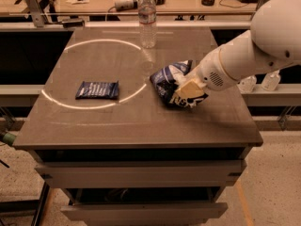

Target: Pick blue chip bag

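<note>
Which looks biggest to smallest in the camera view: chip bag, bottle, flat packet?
1. Chip bag, held in the gripper.
2-3. Bottle and flat packet look similar; the bottle stands farther away, so unsure.

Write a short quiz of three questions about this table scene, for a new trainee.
1. True or false: the hand is closed on the blue chip bag, over the right half of the table.
2. What stands upright near the table's far edge? A) water bottle B) mug C) soda can
3. Fill in: in the picture, the small flat blue packet lies to the ____ of the chip bag.
Key: 1 true; 2 A; 3 left.
</note>
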You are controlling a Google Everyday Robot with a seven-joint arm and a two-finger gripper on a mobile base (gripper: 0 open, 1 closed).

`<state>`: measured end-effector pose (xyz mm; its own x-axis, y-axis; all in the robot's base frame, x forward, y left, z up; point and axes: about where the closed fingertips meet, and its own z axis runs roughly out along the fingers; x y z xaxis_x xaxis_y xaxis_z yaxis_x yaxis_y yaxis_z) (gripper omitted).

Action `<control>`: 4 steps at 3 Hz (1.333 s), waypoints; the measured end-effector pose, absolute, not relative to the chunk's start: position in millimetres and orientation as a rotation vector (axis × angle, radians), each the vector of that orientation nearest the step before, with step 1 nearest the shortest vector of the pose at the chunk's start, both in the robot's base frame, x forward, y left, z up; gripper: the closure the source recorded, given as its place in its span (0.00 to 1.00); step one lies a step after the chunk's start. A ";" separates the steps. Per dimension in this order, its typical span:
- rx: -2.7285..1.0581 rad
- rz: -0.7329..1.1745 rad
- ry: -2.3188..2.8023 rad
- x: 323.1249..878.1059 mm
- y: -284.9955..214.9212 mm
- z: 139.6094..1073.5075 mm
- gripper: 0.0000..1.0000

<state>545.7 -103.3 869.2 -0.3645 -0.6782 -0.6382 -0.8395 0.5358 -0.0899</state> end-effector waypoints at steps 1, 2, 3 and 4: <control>-1.148 0.362 2.058 561.5 -108.3 902.3 1.00; -1.056 0.399 1.923 570.6 -117.6 952.4 1.00; -1.035 0.473 1.812 577.4 -127.2 993.1 1.00; -1.043 0.480 1.785 575.8 -124.9 1008.6 1.00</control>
